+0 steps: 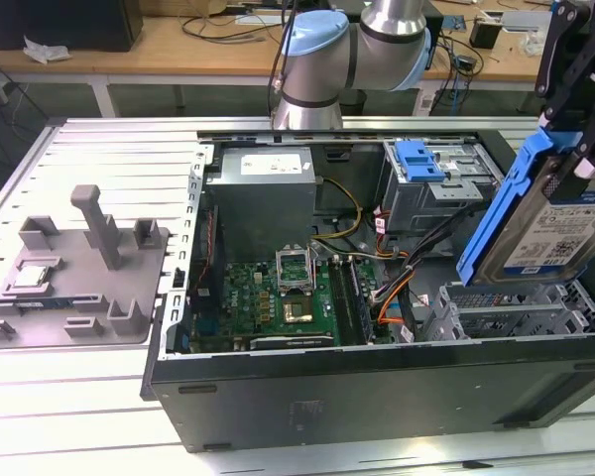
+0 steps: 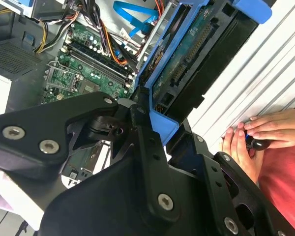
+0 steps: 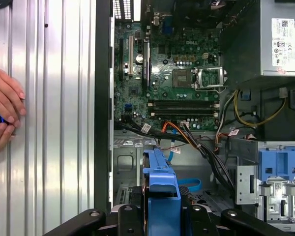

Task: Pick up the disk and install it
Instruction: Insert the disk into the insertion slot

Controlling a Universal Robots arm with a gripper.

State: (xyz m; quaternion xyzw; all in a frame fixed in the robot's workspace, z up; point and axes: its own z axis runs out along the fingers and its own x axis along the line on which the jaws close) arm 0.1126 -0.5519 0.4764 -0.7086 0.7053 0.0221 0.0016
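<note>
Disk is up in the air, pinched in your hand, clear of the computer case that lies open on the slatted metal surface. In the exterior view it hangs on edge and tilted, with its white label facing the camera and its blue bracket running down the side toward the exterior view's left. In the second wrist view the hand has its black fingers clamped on one end of the disk, one to each side of the bracket. In the first wrist view you look down past the hand along the narrow edge of the disk into the case. Below the hand sits the grey drive cage at the case's near corner, and the disk is not touching it. Farther from the hand, inside the case, lie the green motherboard, a bundle of cables, the power supply and a blue latch. Well apart from the hand, outside the case, a grey fixture rests on the surface with a small square chip on it. A person's fingers rest on the surface just outside the case wall, seen in both wrist views.
</note>
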